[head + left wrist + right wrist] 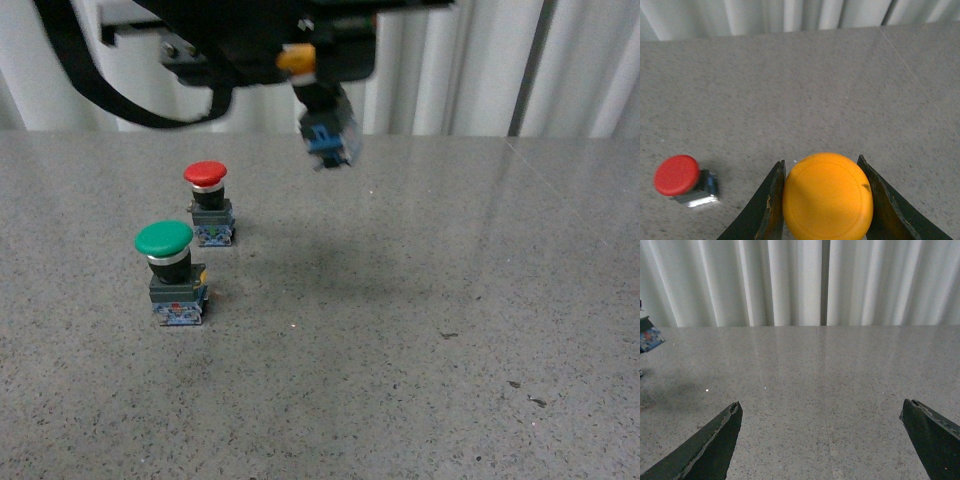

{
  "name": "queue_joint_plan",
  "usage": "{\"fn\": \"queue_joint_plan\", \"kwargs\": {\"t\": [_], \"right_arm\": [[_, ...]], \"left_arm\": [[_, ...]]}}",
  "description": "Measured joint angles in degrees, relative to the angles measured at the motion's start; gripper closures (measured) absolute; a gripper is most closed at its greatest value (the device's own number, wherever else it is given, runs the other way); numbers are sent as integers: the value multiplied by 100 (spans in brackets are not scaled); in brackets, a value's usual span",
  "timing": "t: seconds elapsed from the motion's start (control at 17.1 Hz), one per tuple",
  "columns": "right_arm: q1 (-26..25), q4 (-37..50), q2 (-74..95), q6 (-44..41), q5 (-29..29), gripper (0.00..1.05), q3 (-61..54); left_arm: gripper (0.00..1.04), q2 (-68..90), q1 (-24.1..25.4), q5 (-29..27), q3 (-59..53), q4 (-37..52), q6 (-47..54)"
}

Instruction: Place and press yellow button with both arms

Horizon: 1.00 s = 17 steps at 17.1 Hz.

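Yellow button [322, 118]: gripped at its cap by the left tool [820, 165], whose jaws press against both sides. It hangs tilted in the air above the bench [450, 320], beyond and to the right of the green button [164, 240]. Red button [205, 174]: upright on the bench, just behind and slightly right of the green button. Right tool [821, 405]: jaws spread wide apart above the bench.

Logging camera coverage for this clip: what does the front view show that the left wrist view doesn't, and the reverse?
Front view only: the green button standing on the table, and the blue-grey base of the yellow button, hanging tilted above the table. Left wrist view only: the round top of its yellow cap, clamped between the fingers of the left gripper. Both: the red button and the speckled grey table.
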Motion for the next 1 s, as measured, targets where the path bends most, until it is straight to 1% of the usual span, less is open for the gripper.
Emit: {"fn": "queue_joint_plan", "kwargs": {"t": [0.12,0.18,0.35,0.59,0.82,1.0], "right_arm": [[0,0,0,0,0,6,0],[0,0,0,0,0,6,0],[0,0,0,0,0,6,0],[0,2,0,0,0,6,0],[0,0,0,0,0,6,0],[0,0,0,0,0,6,0]], "left_arm": [[71,166,-374,-339,-31,107,-273],[71,229,-439,-374,-46,109,-411],[71,588,-466,-503,-101,107,-732],[71,756,-557,-407,-273,-20,-1147],[71,909,-632,-483,-278,-7,-1274],[71,999,-638,-654,-339,83,-1217]]}}
